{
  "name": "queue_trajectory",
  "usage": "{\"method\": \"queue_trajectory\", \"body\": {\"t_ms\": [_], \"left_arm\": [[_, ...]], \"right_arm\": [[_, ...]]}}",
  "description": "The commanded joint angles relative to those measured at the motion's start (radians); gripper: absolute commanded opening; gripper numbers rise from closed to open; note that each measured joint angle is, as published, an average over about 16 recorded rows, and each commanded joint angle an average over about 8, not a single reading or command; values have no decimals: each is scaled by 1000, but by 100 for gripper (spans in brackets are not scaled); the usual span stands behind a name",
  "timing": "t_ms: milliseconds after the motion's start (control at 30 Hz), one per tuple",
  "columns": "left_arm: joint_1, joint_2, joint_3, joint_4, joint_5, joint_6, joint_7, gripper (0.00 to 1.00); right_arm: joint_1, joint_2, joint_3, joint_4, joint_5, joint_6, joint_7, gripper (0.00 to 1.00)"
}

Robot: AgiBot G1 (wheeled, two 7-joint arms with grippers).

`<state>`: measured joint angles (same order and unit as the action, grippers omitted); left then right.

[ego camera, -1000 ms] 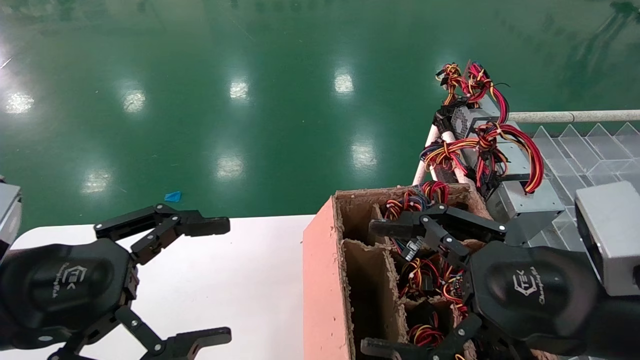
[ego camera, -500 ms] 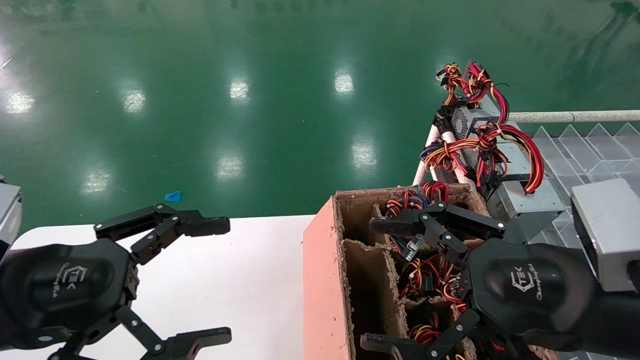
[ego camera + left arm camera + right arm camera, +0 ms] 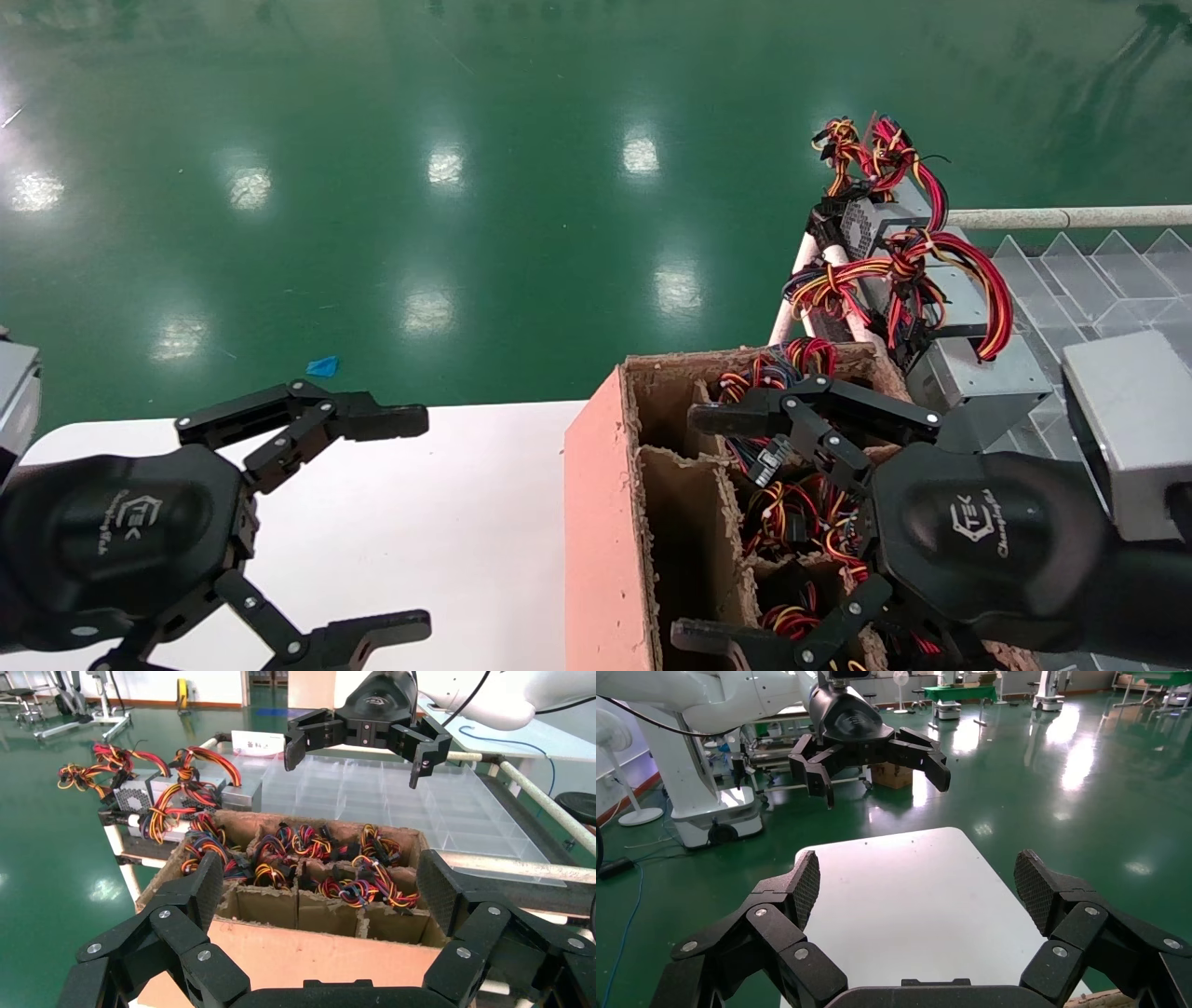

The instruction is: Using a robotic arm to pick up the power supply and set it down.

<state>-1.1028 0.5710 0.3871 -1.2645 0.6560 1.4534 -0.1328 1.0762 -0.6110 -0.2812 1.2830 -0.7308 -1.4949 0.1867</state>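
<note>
Your right gripper (image 3: 694, 527) hung spread and empty over the carton (image 3: 605, 522), and your left gripper (image 3: 419, 520) sat idle and spread above the white tabletop (image 3: 484, 466), while the power supply (image 3: 987, 377) lay just past the carton's far right corner and looked heavy, rigid and slick, better clamped across its flat metal sides than by its floppy wires (image 3: 931, 270).

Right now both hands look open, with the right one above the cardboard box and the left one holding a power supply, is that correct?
Not quite: the left hand holds nothing, open above the white table, as the head view shows. The right hand is open above the cardboard box.
</note>
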Motion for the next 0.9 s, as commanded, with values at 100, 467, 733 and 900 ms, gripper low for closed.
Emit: {"method": "queue_trajectory", "body": {"t_ms": [100, 467, 733, 900], "left_arm": [[0, 0, 0, 0, 0, 0, 0, 100], [0, 0, 0, 0, 0, 0, 0, 100], [0, 0, 0, 0, 0, 0, 0, 100], [0, 0, 0, 0, 0, 0, 0, 100]], "right_arm": [[1, 0, 0, 0, 0, 0, 0, 100], [1, 0, -1, -1, -1, 1, -1, 100], [2, 0, -2, -1, -1, 1, -1, 100], [2, 0, -2, -1, -1, 1, -1, 100]]}}
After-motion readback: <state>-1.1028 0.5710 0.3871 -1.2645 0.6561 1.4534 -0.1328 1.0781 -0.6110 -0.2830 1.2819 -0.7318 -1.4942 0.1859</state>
